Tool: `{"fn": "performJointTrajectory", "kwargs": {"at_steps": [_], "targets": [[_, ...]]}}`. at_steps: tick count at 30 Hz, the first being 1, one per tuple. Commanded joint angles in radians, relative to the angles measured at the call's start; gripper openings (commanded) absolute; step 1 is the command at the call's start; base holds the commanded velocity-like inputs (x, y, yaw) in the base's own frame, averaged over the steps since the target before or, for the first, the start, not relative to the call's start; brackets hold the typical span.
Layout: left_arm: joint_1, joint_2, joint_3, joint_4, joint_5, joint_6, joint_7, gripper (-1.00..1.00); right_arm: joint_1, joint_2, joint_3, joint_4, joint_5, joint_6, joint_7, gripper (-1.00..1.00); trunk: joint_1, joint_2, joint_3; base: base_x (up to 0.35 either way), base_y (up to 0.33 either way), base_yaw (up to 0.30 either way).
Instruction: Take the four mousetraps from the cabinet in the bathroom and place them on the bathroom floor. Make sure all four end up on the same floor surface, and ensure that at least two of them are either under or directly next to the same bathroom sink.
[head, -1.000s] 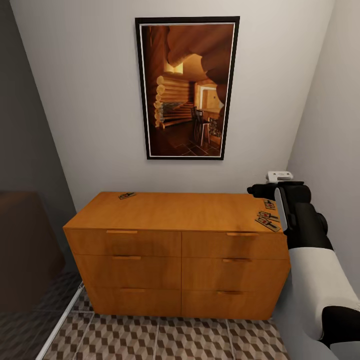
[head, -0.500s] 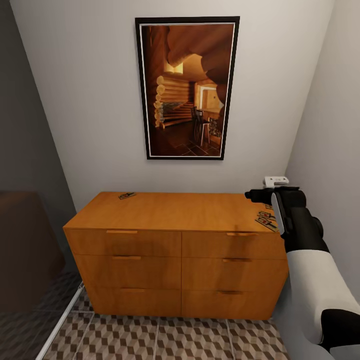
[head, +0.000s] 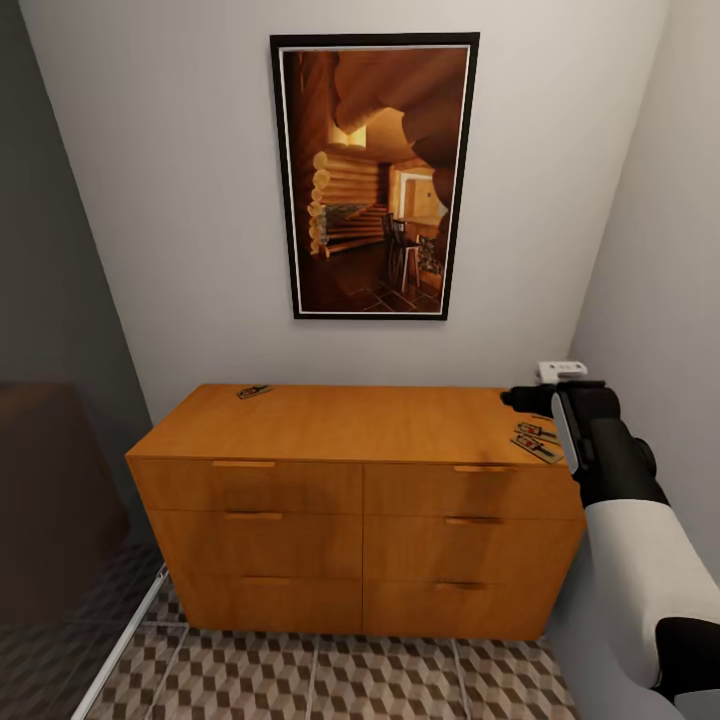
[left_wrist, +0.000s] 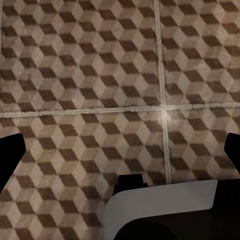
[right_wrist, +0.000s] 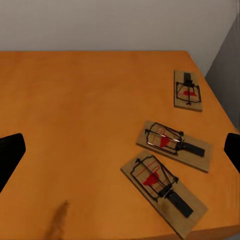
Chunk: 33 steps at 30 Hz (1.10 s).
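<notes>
The orange-brown cabinet (head: 350, 430) stands against the back wall. One mousetrap (head: 254, 391) lies at its top's rear left corner. Three more mousetraps (head: 537, 432) (head: 536, 449) lie at the right end, partly under my right arm. My right gripper (head: 516, 398) hovers over that end. In the right wrist view three mousetraps (right_wrist: 188, 90) (right_wrist: 174, 144) (right_wrist: 163, 191) lie on the wood, ahead of my right gripper (right_wrist: 120, 152), which is open and empty. My left gripper (left_wrist: 120, 150) is open over the bathroom floor (left_wrist: 100, 75), holding nothing.
A framed cabin picture (head: 375, 175) hangs above the cabinet. A grey wall (head: 660, 250) runs close along the cabinet's right side. A dark translucent panel (head: 60, 500) with a white floor rail (head: 120, 645) closes in the left. Patterned tiles (head: 330, 680) lie before the cabinet.
My right arm has sunk a little toward the cabinet's right end, now covering the rearmost trap there. The traps and the cabinet have not moved.
</notes>
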Motion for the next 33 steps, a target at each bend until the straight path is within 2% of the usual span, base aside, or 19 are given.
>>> {"fn": "performJointTrajectory", "kwargs": {"at_steps": [1,10,17,18,27,31,33], "targets": [[0.0,0.001,-0.006,0.0,0.0,-0.002,0.001,1.0,-0.001,-0.004,-0.002,0.005,0.01,-0.002,0.01,1.0,0.0,-0.001,-0.001,0.074,0.0,0.0],[0.0,0.004,-0.006,0.005,0.001,-0.006,0.001,1.0,-0.001,-0.047,-0.003,0.055,0.008,-0.052,0.011,1.0,0.0,-0.001,-0.001,0.203,0.0,0.0],[0.0,0.005,-0.006,0.023,0.0,-0.006,0.001,1.0,-0.001,-0.058,-0.004,0.095,0.007,-0.091,0.012,1.0,0.0,-0.001,-0.001,0.317,0.0,0.0],[0.0,0.005,-0.006,0.025,0.0,-0.006,0.001,1.0,-0.001,-0.06,-0.004,0.14,0.007,-0.096,0.012,1.0,0.0,-0.001,-0.001,0.314,0.0,0.0],[0.0,0.006,-0.006,0.029,0.0,-0.008,0.0,1.0,-0.001,-0.064,-0.005,0.179,0.007,-0.1,0.017,1.0,0.0,-0.001,-0.001,0.248,0.0,0.0],[0.0,0.007,-0.006,0.029,0.0,-0.008,0.0,1.0,-0.001,-0.069,-0.016,0.192,0.006,-0.124,0.018,1.0,0.0,-0.001,-0.001,0.039,0.0,0.0],[0.0,0.007,-0.006,0.029,0.0,-0.008,0.0,1.0,-0.001,-0.074,-0.036,0.197,0.006,-0.14,0.019,1.0,0.0,-0.001,-0.001,0.014,0.0,0.0]]}}
